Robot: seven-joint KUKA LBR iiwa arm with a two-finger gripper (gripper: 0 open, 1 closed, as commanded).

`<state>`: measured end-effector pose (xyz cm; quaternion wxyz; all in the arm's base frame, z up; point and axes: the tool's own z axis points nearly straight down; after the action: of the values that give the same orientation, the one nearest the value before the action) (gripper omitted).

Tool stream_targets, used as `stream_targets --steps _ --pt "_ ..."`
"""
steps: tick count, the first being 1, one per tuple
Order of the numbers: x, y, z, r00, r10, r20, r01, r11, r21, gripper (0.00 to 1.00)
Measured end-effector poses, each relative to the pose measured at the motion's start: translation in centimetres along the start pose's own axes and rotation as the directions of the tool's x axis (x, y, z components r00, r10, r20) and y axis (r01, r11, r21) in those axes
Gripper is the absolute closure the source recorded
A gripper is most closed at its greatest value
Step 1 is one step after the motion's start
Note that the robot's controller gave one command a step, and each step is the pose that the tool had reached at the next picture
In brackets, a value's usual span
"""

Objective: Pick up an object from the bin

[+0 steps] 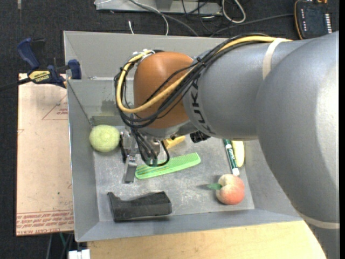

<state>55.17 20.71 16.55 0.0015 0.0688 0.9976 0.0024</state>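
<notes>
The grey arm [269, 101] comes in from the right and covers a large part of the grey metal bin [186, 196], and its orange cover [159, 88] stands above the middle of the bin. Under this cover the end effector [131, 163] is low, near the floor in the left half of the bin. It is at the left end of a green comb [171, 165], which lies flat and nearly across the bin, with its right end a little higher in the view. I cannot tell if the end effector touches the comb, and I cannot tell if it is apart or together. Just to the left of it lies a pale green apple [105, 138], near the left wall. A black oblong block [140, 205] lies near the front wall, apart from the comb. On the right side a reddish peach [230, 190] lies, and above it a green and white marker [230, 156] beside a pale yellow thing [240, 152], both partly hidden by the arm.
</notes>
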Motion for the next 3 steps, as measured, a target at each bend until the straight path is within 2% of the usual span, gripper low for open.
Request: stream_targets --steps 1,2,3 --pt "4.2 -0.8 1.0 0.945 -0.326 0.010 0.326 0.945 0.000 0.00" --pt "0.2 -1.6 -9.5 0.999 -0.037 0.002 0.037 0.999 0.000 0.00" --pt "3.8 0.8 -7.7 0.931 -0.365 -0.002 0.365 0.931 0.000 0.00"
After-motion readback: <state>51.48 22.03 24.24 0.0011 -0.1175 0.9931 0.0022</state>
